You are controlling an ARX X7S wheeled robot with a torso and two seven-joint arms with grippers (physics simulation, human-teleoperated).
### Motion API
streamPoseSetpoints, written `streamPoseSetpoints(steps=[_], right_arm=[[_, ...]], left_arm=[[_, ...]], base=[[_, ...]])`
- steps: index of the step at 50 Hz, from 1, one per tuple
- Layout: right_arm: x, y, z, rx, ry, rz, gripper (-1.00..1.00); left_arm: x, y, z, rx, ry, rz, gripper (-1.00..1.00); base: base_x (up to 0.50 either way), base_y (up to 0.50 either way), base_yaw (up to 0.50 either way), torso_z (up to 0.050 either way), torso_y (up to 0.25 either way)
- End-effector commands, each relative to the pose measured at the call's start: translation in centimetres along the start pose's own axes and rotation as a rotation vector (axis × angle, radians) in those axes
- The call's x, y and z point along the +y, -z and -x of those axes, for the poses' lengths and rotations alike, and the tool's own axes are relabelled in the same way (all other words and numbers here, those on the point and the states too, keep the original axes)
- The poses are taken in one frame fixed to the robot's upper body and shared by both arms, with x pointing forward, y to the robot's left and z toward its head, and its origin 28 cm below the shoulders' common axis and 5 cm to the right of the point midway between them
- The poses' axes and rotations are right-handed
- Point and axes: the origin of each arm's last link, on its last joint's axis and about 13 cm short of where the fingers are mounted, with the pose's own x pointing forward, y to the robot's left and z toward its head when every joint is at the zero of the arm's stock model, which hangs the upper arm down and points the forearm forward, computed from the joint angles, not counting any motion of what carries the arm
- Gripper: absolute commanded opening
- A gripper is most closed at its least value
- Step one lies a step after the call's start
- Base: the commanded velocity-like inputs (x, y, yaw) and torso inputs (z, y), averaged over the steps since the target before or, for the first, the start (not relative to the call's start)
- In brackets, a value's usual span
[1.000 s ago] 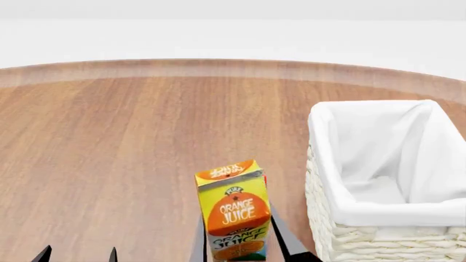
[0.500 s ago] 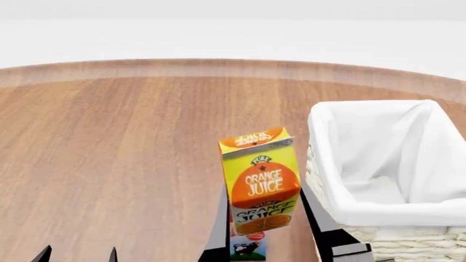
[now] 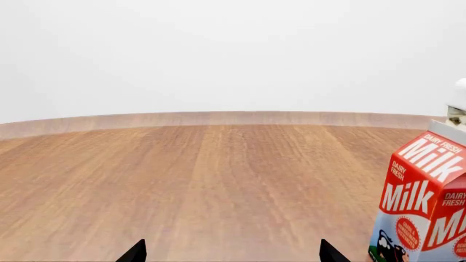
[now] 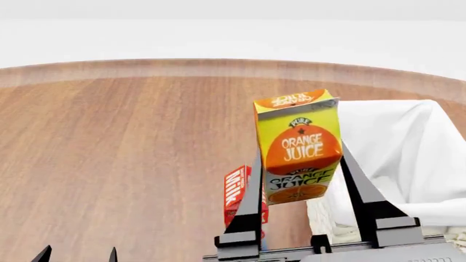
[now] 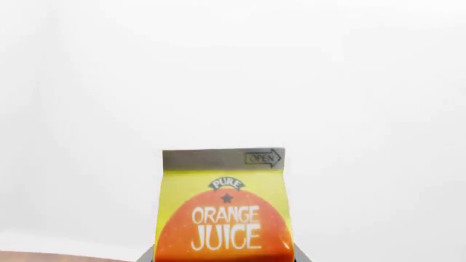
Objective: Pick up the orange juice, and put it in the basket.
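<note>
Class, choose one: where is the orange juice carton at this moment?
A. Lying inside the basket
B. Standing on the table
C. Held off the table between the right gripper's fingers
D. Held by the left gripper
C: the orange juice sits raised between the right gripper fingers, beside the basket, with the milk carton on the table below.

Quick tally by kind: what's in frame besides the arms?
Cartons: 2, the orange juice held up in the right pincer, and the milk carton standing on the table.
Baskets: 1, the basket.
Total: 3.
</note>
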Motion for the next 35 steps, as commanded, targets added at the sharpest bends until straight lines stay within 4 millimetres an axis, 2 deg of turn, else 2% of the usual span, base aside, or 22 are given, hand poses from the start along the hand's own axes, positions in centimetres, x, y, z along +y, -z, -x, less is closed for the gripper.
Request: streamPoseSetpoints(steps=[1,10,22,35], right_arm=[[-1.3,-1.4,-0.6,-0.054,0.054,0.047,-1.00],[-2.3,-1.8,-1.1,-0.057,0.094,0.070,-1.00],[-3.8,-1.1,-1.5,-0.045,0.155,0.086,-1.00],[-5.3,1.1,-2.9,0.010,0.217,0.105,-1.00]], left_arm=[[0.0,0.0,0.0,0.000,0.000,0.000,1.00],[0.0,0.0,0.0,0.000,0.000,0.000,1.00],[0.0,0.0,0.0,0.000,0.000,0.000,1.00],[0.0,0.0,0.0,0.000,0.000,0.000,1.00]], base=[[0.00,0.00,0.00,0.010,0.010],[0.00,0.00,0.00,0.000,0.000],[0.00,0.00,0.00,0.000,0.001],[0.00,0.00,0.00,0.000,0.000]])
